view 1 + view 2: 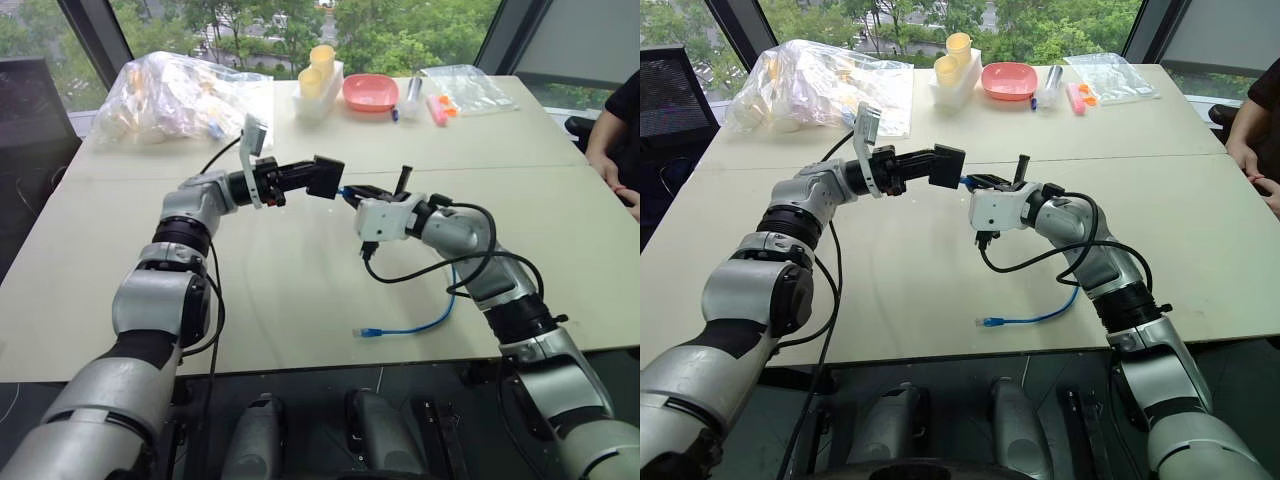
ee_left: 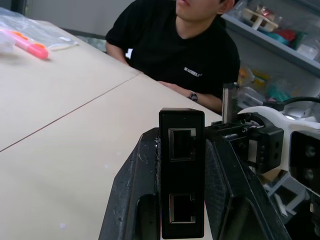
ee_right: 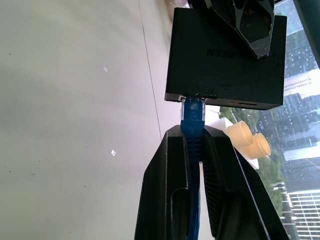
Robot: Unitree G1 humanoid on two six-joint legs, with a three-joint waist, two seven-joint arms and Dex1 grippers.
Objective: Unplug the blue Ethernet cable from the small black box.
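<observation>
My left gripper [image 1: 310, 178] is shut on the small black box [image 1: 326, 177] and holds it in the air above the middle of the table. In the left wrist view the box [image 2: 181, 170] stands between the two fingers, with two empty ports facing the camera. The blue Ethernet cable [image 3: 192, 112] is plugged into the box's [image 3: 225, 55] right edge. My right gripper [image 3: 192, 132] is shut on the cable just behind the plug. From there the cable [image 1: 415, 325] hangs under my right arm and loops on the table, its free plug lying near the front edge.
At the table's [image 1: 300, 290] far side lie a crumpled plastic bag [image 1: 180, 95], yellow cups [image 1: 320, 65], a pink bowl [image 1: 370, 92] and a clear bag with markers [image 1: 465, 90]. A person [image 1: 615, 130] sits at the right edge.
</observation>
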